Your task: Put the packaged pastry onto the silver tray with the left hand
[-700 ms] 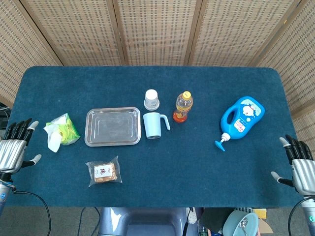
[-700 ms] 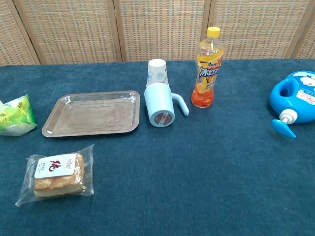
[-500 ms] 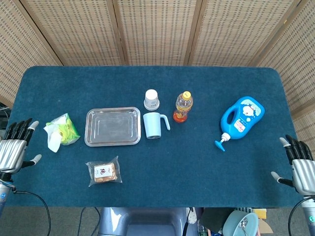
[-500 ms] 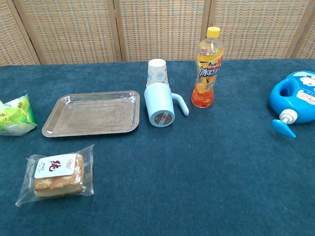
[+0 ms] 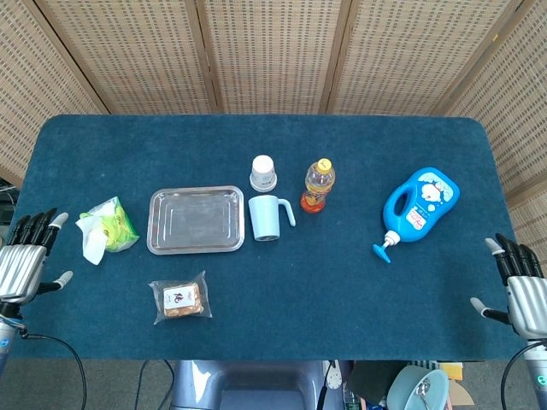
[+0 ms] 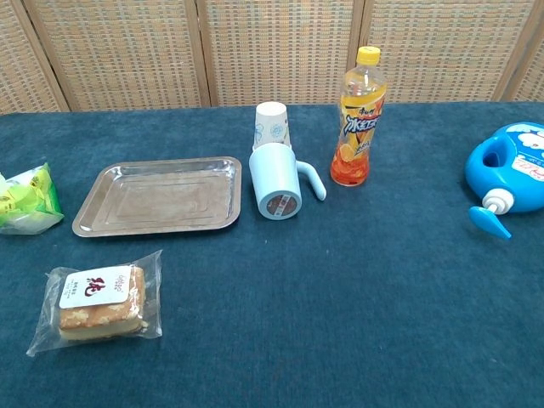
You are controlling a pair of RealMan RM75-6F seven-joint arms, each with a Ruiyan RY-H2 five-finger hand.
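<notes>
Reaching from the bench edge, my left hand [image 5: 24, 263], fingers apart and empty, could crumple the loose-wrapped packaged pastry [image 5: 181, 299] lying just before the silver tray [image 5: 196, 219], or snag its rim.

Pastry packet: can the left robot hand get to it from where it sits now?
Probably yes. The left robot hand is open at the table's left edge, and the pastry packet lies flat near the front edge with only bare cloth between them. The green bag and tray sit further back, off that path.
</notes>
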